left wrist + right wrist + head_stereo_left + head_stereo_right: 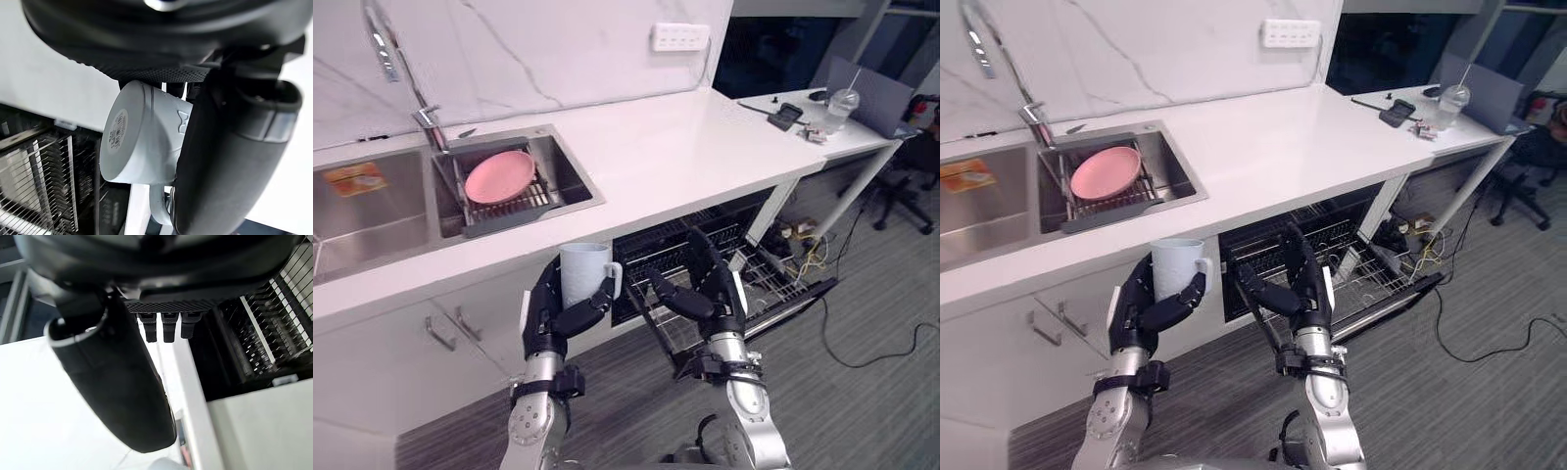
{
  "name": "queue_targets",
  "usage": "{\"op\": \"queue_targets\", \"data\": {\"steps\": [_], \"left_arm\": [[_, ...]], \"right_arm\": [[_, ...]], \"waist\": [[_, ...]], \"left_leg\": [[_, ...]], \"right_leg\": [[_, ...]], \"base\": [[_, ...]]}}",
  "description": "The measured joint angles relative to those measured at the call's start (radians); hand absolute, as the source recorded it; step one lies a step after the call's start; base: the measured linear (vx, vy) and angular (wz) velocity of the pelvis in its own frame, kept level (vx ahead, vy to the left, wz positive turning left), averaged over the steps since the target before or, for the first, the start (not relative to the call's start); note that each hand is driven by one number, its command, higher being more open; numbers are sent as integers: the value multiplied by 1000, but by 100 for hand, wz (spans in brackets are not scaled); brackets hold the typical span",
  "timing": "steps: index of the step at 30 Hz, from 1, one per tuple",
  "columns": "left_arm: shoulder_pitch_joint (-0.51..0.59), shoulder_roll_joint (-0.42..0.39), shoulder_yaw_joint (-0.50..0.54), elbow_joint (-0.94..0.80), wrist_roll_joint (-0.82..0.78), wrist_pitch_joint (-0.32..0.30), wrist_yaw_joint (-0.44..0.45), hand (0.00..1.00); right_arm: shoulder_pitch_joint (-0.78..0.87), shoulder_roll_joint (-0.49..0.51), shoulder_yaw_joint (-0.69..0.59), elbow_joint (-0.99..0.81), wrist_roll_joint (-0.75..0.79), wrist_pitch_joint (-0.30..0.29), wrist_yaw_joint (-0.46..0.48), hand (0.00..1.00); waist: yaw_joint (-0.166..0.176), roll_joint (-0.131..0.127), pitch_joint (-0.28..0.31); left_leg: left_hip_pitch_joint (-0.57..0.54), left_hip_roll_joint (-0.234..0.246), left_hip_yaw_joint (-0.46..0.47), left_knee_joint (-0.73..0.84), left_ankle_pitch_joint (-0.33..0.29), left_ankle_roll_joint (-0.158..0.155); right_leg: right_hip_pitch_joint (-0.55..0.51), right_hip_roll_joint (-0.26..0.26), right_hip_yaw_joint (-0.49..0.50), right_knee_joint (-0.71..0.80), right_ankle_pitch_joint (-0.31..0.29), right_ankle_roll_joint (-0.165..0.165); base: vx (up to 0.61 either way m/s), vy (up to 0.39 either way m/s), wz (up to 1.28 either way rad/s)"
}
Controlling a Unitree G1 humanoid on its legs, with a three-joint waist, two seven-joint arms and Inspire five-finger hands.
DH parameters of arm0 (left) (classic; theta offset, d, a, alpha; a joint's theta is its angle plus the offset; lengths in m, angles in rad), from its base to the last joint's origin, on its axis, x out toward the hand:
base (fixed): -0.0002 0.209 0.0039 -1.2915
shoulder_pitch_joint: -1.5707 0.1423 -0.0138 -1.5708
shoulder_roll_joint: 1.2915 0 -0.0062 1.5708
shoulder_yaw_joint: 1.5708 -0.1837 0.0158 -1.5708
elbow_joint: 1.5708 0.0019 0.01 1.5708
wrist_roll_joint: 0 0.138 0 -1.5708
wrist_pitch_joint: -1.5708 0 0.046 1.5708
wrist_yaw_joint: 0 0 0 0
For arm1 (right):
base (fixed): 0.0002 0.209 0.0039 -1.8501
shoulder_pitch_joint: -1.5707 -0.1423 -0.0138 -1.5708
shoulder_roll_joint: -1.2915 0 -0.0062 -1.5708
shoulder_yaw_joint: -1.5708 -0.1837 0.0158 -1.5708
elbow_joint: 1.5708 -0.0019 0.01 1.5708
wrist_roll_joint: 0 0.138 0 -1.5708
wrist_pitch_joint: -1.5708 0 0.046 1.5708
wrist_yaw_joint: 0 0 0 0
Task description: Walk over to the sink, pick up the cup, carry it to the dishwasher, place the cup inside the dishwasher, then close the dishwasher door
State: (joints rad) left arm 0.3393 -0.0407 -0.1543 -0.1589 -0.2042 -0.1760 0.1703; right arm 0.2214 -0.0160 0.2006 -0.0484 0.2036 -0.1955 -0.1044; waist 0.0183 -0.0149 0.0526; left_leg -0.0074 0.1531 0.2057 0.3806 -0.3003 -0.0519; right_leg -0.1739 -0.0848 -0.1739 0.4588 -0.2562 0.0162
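Left hand point(558, 318) is low and close, with its fingers and thumb curled round the white cup point(584, 272). It holds the cup upright in front of the counter point(685, 147) edge. Right hand point(710, 294) is beside it with loose fingers and holds nothing. Just past that hand is the open dishwasher point(651, 250), with its wire rack point(773, 279) pulled out. Farther back a pink plate point(499, 176) lies in the sink point(566, 181).

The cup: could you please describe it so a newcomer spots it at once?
Look below the white counter, left of the open dishwasher. The left hand holds the cup upright: pale grey with a handle, unlike the pink plate in the sink.
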Motion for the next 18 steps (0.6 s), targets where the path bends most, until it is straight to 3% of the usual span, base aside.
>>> {"op": "queue_targets", "data": {"steps": [4, 6, 7, 9, 10, 11, 14, 18], "left_arm": [[-6, -9, 2, 1, -1, 0, -6, 30], [-6, -9, 18, 0, -1, 0, -7, 30], [-8, -8, 21, 1, -1, 0, -7, 30], [-16, -3, 16, 1, -1, -1, -10, 30], [-20, -2, 15, 1, -1, -2, -15, 30], [-24, -3, 15, 5, 0, -3, -15, 30], [-27, 29, 19, 28, -1, -3, -1, 30], [-30, 40, 17, 51, 9, -3, 3, 30]], "right_arm": [[34, -13, 3, 0, 1, 1, 2, 90], [36, -14, 5, -1, 1, 3, 6, 90], [35, -15, 1, -3, 2, 2, 8, 90], [26, -16, -11, -3, 2, 2, 8, 90], [21, -16, -15, 1, 4, 2, 9, 90], [19, -19, -16, 10, 8, 2, 11, 90], [18, -9, -17, 46, 8, 9, 22, 90], [16, -6, -19, 47, 8, 10, 35, 90]], "waist": [[0, 27, 11], [5, 28, 11], [15, 17, 12], [27, 21, 9], [34, 26, 7], [39, 37, 0], [32, -1, -20], [27, -5, -22]], "left_leg": [[-11, 48, -6, 115, 5, -3], [-60, 61, -14, 259, 42, 14], [-95, 52, -45, 289, 8, 8], [-135, 23, -89, 240, -21, 3], [-150, -1, -126, 135, -8, 7], [-138, -14, -148, 32, 59, -20], [-99, -61, -129, -50, 90, 6], [-34, -103, -129, -156, 132, 22]], "right_leg": [[81, 41, -9, -69, 0, -10], [124, 44, 2, -105, 3, -16], [139, 34, 12, -127, 10, -14], [143, 25, 26, -138, 16, -6], [142, 20, 36, -138, 18, -1], [143, 23, 52, -139, 19, 11], [175, -13, 68, -217, 42, 40], [225, -43, 66, -286, 68, 55]], "base": [[135, -101, -3], [125, 1, -16], [124, 44, -20], [120, 105, -23], [157, 196, -34], [137, 193, -30], [117, 135, -2], [76, 86, 10]]}}
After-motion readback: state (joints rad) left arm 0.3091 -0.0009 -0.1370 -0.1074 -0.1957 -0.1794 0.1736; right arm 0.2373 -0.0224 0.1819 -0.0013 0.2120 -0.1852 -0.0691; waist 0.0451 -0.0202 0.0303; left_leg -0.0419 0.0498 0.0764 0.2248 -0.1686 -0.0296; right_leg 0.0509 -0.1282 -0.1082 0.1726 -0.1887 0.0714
